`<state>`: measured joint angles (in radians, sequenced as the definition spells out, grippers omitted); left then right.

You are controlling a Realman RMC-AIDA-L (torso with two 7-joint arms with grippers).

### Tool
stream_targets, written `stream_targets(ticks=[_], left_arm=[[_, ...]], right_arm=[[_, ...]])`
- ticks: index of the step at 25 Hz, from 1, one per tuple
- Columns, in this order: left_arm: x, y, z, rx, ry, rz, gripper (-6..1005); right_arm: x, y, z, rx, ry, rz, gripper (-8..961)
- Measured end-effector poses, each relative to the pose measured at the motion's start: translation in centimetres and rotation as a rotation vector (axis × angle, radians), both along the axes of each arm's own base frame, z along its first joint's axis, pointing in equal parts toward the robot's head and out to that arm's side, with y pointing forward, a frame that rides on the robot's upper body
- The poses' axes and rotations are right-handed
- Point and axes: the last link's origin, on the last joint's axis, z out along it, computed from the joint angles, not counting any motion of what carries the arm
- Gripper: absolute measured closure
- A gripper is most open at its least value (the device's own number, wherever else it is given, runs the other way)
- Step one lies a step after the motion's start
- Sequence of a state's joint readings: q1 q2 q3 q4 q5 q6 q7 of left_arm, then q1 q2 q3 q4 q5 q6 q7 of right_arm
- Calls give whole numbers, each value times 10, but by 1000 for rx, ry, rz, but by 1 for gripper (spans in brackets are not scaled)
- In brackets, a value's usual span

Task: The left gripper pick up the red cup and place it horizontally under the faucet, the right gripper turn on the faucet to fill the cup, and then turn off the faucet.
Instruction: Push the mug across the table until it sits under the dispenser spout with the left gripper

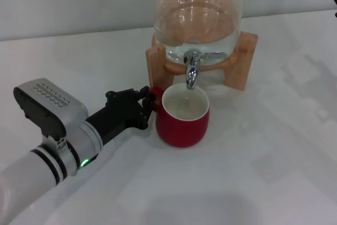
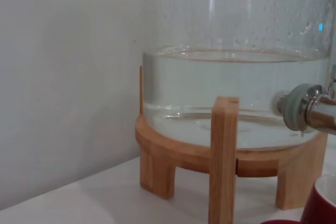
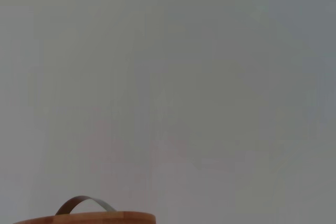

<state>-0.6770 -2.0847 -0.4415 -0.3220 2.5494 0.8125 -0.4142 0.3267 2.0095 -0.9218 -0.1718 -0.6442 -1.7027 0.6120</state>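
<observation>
My left gripper is down at table level with its black fingers pinching the small loop handle of the red cup, which stands upright on the white table directly below the faucet. I hold it by the handle because that keeps my fingers clear of the mouth, so water can fall straight into the cream inside without wetting me. The cup sits just in front of the wooden stand of the glass dispenser, close but not touching as far as I can judge, and the spout's tip hangs over the far part of the rim opening. My left wrist camera looks past the cup's edge at the stand and the water line in the jar, which fits how low and near I am. I see no stream from the spout, and the cup's inside looks empty, though I cannot be sure of a thin film at the bottom. My right gripper is not in view in the head picture; its wrist camera shows only the wall and a sliver of a wooden lid, so I judge it is up high and has yet to reach the lever; opening the tap is the step that waits
</observation>
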Motion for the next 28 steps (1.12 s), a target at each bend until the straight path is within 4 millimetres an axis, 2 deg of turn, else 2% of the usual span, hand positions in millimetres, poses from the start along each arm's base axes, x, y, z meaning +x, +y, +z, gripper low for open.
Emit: stream_targets(ticks=[28], left_arm=[[1, -1, -3, -14, 20, -14, 873]], right_arm=[[0, 0, 0, 1, 0, 2, 171]])
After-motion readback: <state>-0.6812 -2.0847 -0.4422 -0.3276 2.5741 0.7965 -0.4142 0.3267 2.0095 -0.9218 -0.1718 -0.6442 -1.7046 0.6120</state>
